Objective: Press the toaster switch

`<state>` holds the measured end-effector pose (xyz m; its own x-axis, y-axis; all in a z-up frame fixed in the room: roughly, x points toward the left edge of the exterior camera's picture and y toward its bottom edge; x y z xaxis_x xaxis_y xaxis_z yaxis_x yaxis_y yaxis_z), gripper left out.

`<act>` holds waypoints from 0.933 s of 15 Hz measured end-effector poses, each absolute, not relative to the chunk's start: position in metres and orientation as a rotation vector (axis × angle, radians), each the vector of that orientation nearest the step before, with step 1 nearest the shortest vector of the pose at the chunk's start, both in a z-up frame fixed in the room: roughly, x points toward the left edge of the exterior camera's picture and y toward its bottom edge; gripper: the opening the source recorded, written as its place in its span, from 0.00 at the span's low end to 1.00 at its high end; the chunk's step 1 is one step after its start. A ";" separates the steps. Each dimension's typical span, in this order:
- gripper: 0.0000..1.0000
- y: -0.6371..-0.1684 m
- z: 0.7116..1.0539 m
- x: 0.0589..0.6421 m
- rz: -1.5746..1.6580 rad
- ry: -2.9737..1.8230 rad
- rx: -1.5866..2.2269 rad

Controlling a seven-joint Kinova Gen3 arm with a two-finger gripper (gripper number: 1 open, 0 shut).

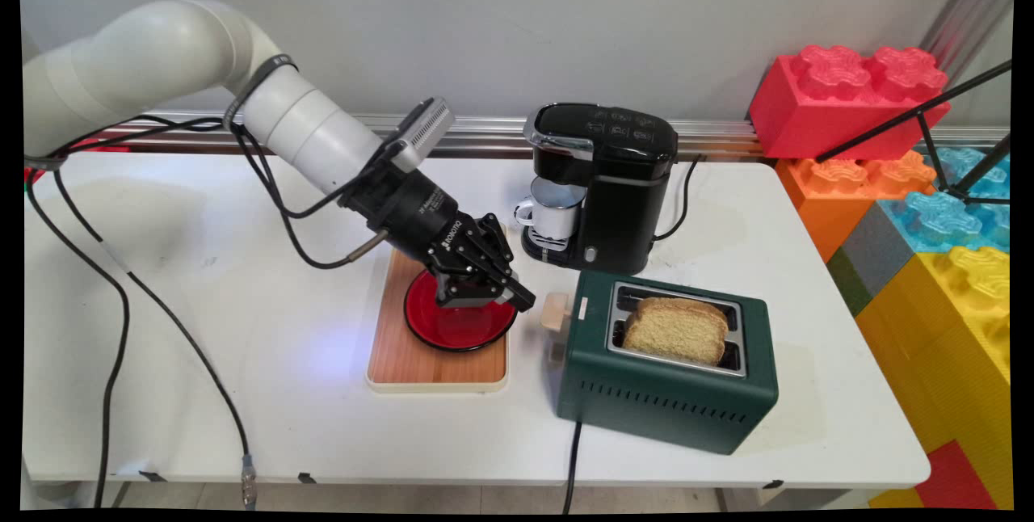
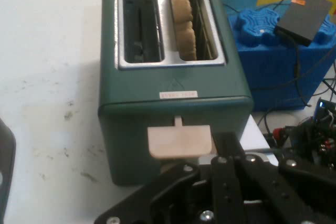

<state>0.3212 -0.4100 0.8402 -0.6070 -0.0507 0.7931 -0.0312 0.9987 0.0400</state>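
White table [image 1: 202, 279] runs across under a grey wall, and on it, from the left, a wooden board [image 1: 400, 360] carries a red plate [image 1: 456, 328]. Over the plate hangs the gripper [image 1: 517, 298], its fingers together, tips just beside the pale lever [image 2: 178, 141] of the green toaster [image 1: 666, 393]. Toast [image 1: 677, 330] stands in one toaster slot; behind stands a black coffee maker [image 1: 610, 183] with a white mug [image 1: 553, 215].
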 end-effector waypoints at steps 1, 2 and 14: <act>0.00 -0.411 0.838 0.319 -0.022 -2.217 0.059; 0.00 -0.412 0.836 0.318 -0.017 -2.213 0.061; 0.00 -0.423 0.811 0.302 0.023 -2.194 0.101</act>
<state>0.3017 -0.4230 0.8114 -0.5823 -0.0646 0.8104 -0.0815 0.9965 0.0209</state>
